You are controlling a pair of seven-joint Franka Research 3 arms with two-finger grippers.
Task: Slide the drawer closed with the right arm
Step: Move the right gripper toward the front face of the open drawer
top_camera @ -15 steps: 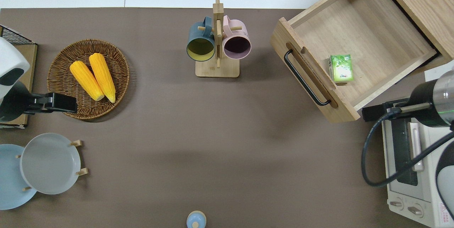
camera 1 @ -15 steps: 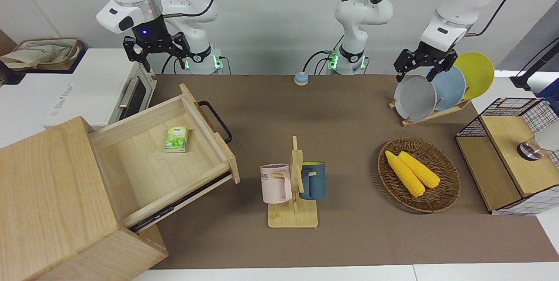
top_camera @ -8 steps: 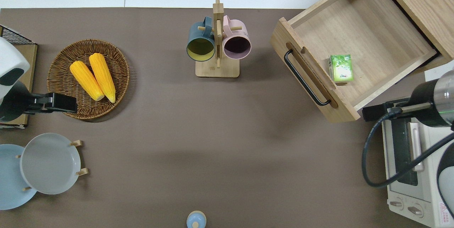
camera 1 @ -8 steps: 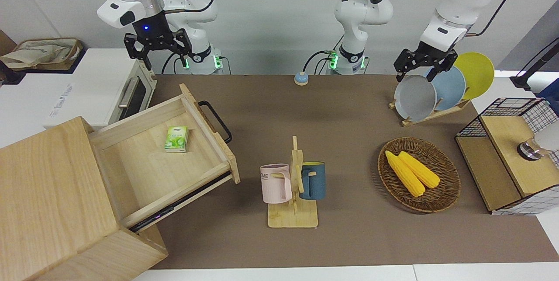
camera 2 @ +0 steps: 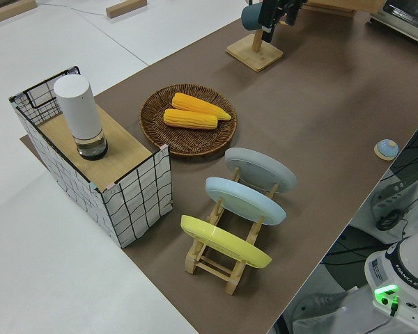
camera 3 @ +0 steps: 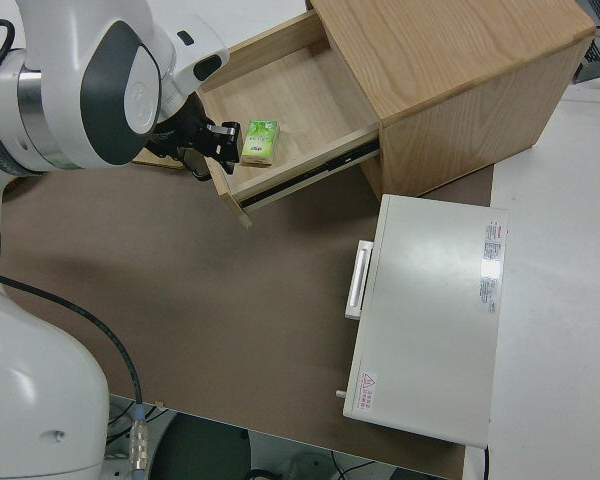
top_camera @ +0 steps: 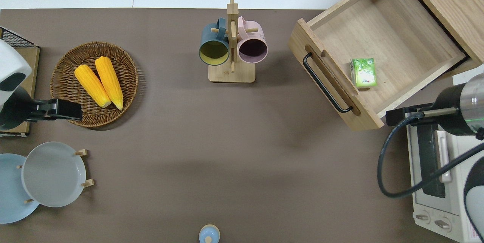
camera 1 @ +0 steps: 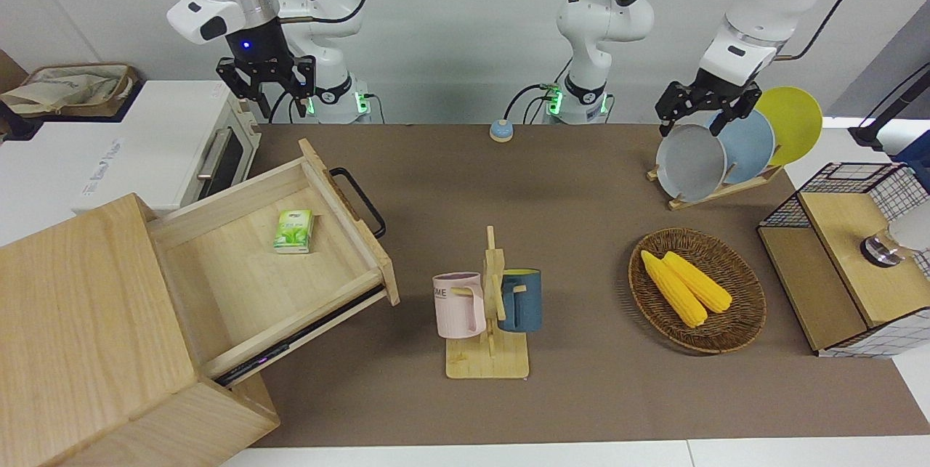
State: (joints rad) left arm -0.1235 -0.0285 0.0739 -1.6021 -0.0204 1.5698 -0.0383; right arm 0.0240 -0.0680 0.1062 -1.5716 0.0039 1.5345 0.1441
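- The pale wooden cabinet [camera 1: 87, 322] stands at my right arm's end of the counter [camera 1: 567, 205].
- Its drawer [camera 1: 272, 264] is pulled wide open, a green tissue pack [camera 1: 293, 231] inside.
- My right hand [camera 1: 267, 89] hangs unclenched, apparently near the drawer's front, beside the toaster oven.
- My left arm is parked.

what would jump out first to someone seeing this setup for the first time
Most striking is the drawer, pulled far out of the big wooden cabinet at the right arm's end of the table, with a small green packet lying inside. The right gripper hangs open near the drawer's front, beside the white toaster oven. Next come two yellow corn cobs in a wicker basket toward the left arm's end.
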